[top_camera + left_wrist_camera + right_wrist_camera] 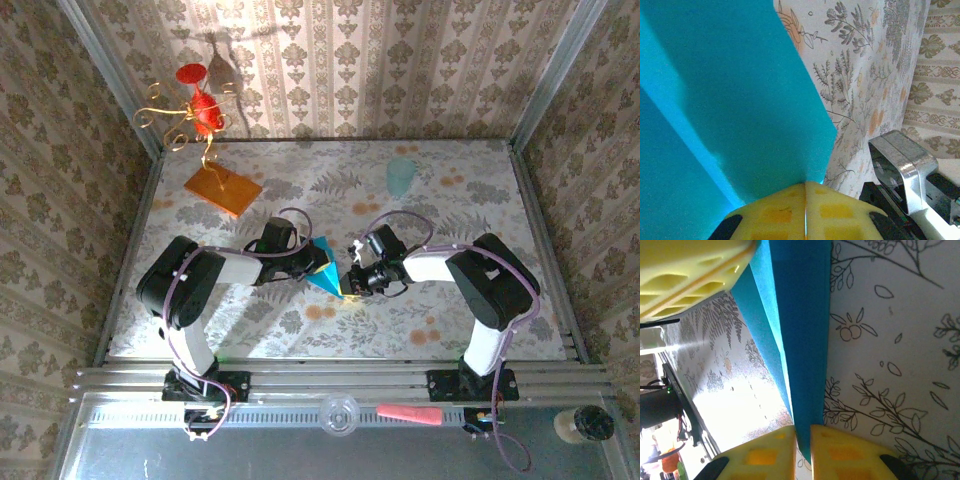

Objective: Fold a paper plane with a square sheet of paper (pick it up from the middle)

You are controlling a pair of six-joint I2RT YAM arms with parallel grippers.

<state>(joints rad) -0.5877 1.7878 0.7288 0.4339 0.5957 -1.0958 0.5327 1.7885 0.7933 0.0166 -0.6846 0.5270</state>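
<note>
- Mid-fold: left hand (806, 190) clamped on the teal paper (740, 100), right hand (802, 435) pinching its folded edge.
- Next I'd reckon: sharpen that crease.

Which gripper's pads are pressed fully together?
Left gripper: pads meet at a hairline seam; right gripper's stand apart with the teal paper between.

Arms matched: left arm (235, 268) and right arm (430, 268) have black joint housings, white link shells and thin purple cables (296, 212) looping behind the fingers (775, 215), which are yellow, wedge-shaped, with recessed square pockets and black mounts at their base.
</note>
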